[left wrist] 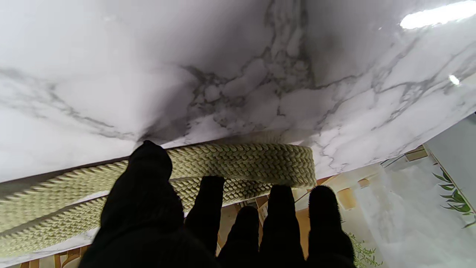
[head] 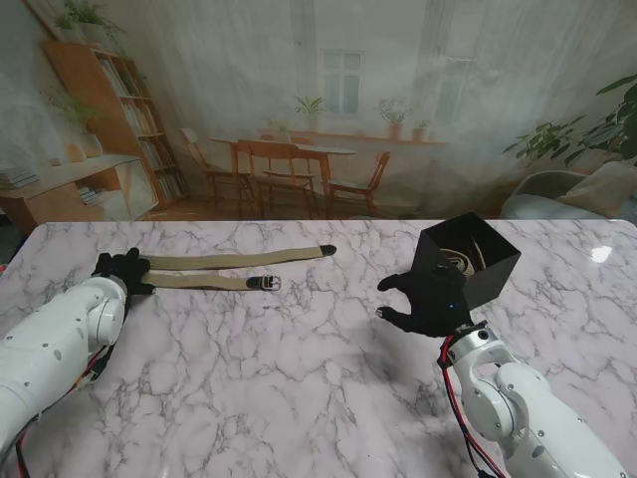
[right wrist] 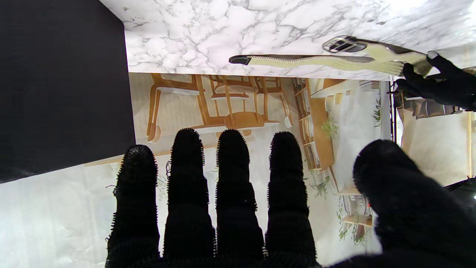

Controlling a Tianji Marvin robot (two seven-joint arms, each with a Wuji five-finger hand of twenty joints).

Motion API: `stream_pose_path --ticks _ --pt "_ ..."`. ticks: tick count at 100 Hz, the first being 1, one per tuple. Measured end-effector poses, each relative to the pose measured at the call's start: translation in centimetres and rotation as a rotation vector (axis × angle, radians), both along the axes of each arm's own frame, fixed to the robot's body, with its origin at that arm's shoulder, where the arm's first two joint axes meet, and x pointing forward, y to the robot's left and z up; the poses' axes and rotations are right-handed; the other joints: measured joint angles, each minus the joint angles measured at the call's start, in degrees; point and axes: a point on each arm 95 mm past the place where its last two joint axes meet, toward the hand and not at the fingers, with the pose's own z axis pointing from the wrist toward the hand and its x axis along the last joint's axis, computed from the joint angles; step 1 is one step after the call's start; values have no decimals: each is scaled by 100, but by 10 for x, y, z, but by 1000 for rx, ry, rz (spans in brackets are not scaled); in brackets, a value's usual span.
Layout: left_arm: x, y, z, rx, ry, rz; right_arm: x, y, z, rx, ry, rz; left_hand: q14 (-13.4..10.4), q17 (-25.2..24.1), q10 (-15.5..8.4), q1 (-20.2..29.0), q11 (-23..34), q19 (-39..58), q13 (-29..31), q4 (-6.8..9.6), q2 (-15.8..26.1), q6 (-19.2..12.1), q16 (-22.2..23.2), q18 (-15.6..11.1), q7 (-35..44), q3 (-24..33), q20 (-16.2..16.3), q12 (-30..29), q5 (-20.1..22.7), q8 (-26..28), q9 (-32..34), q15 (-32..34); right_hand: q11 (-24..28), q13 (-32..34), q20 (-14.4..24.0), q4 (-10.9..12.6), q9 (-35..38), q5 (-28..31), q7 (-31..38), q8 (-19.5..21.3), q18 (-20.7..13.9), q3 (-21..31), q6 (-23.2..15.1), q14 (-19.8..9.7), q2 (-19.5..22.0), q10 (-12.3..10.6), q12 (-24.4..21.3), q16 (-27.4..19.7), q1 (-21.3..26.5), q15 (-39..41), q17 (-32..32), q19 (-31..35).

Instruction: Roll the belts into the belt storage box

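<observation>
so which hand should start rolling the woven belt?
Left. The left hand is already at the folded end of the olive woven belt, fingers over the bend. The right hand hangs open beside the black storage box, well away from the belt.

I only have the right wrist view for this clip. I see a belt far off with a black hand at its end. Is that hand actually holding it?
Observer: No, it is open. In its own wrist view the left hand has its thumb over the folded end of the belt and its fingers under it.
Operator: And the black wall beside my fingers?
Observer: That is the box, upright with its opening facing up; another belt is coiled inside.
Operator: Is my hand touching it?
Observer: The right hand is open right in front of the box; contact cannot be told.
</observation>
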Motion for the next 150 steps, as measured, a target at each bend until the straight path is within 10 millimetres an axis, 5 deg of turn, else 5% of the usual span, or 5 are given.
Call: stream_pose_path --ticks 41,60,77,113,150 --pt "-1 -1 -1 15 -2 0 0 0 0 -1 1 0 -69 324 3 316 952 932 606 -25 -416 -213 446 -4 2231 577 286 638 -653 2078 563 540 1 -2 0 0 0 0 0 6 1 0 0 0 0 0 48 0 0 0 -13 0" --pt "1 -4 -2 44 0 -16 0 0 0 -1 2 0 -87 741 -232 752 2051 2071 1307 -22 -772 -285 1908 -37 3572 1054 929 2475 -655 3227 1528 1644 1 -58 0 0 0 0 0 7 1 0 0 0 0 0 49 1 0 0 -48 0" --pt "2 -3 -5 23 -53 -14 0 0 -1 -1 3 -1 -58 1309 -297 1101 1454 2651 2178 -55 -1123 -431 2840 26 4315 1009 1147 4320 98 3483 3086 2077 1 -58 0 0 0 0 0 8 1 0 0 -1 0 0 50 1 0 0 -49 0" --pt "-18 -13 17 34 -109 -122 0 -1 -1 0 3 -5 -6 2123 -444 1108 1259 2793 3171 -55 -1434 -778 1832 7 3969 1004 1073 3699 558 3117 4362 1978 2 -58 44 0 0 0 0 9 1 -1 0 -1 0 1 50 1 0 0 -51 0" --pt "-43 -14 37 17 -149 -190 0 -2 0 2 1 -8 81 2403 -417 1108 1115 2872 3528 -55 -1426 -836 1671 10 2924 1004 1068 3491 1132 2404 4725 1977 2 -58 47 55 0 1 0 10 1 -2 0 -1 0 2 51 1 0 0 -51 0"
